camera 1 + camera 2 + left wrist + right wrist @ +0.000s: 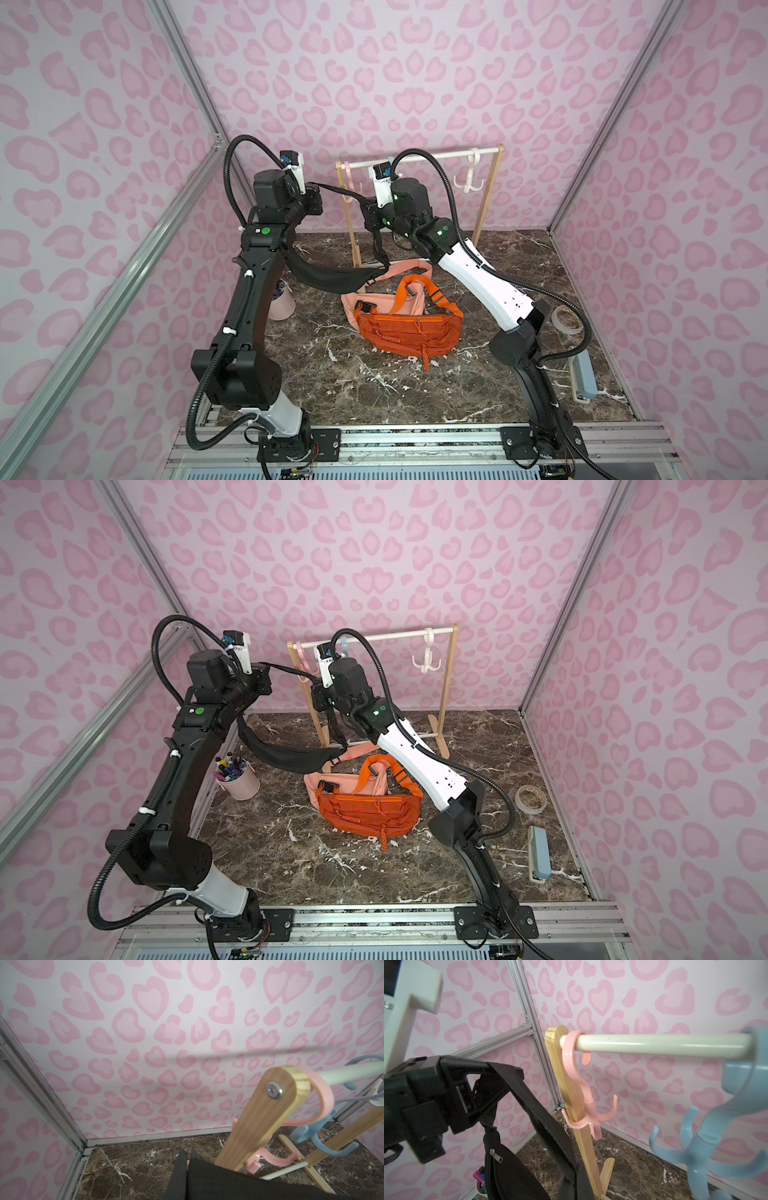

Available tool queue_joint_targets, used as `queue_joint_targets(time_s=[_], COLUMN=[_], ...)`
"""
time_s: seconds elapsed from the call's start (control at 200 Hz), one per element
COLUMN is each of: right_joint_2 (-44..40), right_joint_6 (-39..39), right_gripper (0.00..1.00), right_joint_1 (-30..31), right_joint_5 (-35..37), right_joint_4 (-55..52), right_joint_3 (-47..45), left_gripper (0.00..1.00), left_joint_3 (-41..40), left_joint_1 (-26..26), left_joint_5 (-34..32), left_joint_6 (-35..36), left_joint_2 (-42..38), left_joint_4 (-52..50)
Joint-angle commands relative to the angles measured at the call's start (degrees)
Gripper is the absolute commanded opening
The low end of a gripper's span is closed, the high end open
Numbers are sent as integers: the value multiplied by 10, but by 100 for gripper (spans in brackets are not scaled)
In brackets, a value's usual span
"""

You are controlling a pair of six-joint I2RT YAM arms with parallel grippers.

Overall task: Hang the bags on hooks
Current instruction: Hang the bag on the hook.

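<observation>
Marble bench (pixel 374 395) is bearing an orange bag (pixel 409 332); left tool (pixel 188 1155) and right tool (pixel 371 216) are clamping the strap (pixel 542 1118) of a sagging black bag (pixel 328 278) near the pink hook (pixel 590 1109).

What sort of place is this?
Probably a staged robot data-collection cell, not a real room: aluminium frame with pink heart-print panels, left arm and right arm bolted to a front rail, wooden rack with hooks on a marble-look tabletop.

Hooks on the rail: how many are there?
3: pink hook at the left end of the rail, blue hook beside it, white hook near the right end. None seems hidden.
</observation>
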Motion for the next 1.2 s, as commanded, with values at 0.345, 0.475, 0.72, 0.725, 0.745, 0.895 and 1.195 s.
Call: queue_joint_targets(time_s=[0.345, 0.475, 0.72, 0.725, 0.745, 0.895, 1.195], right_joint_2=[48, 54, 42, 41, 37, -17, -227], right_joint_6=[15, 16, 23, 23, 24, 16, -10], right_gripper=[0, 0, 3, 4, 10, 42, 67], right_joint_1=[-24, -23, -18, -18, -18, -12, 14], right_joint_5=[72, 75, 73, 73, 71, 61, 82], right_joint_4=[-40, -47, -48, -47, -46, -30, 63], right_joint_3=[18, 16, -13, -15, -22, -89, -367], left_gripper=[3, 3, 3, 3, 3, 33, 92], left_joint_3=[91, 72, 10, 8, -1, -42, -129], left_joint_1=[13, 12, 12, 12, 12, 12, 14], left_joint_5=[-74, -73, -70, -70, -70, -69, -82], left_joint_6=[10, 8, -5, -6, -7, -29, -51], left_joint_2=[105, 108, 84, 83, 80, 61, -27], left_joint_4=[12, 19, 35, 36, 40, 43, 118])
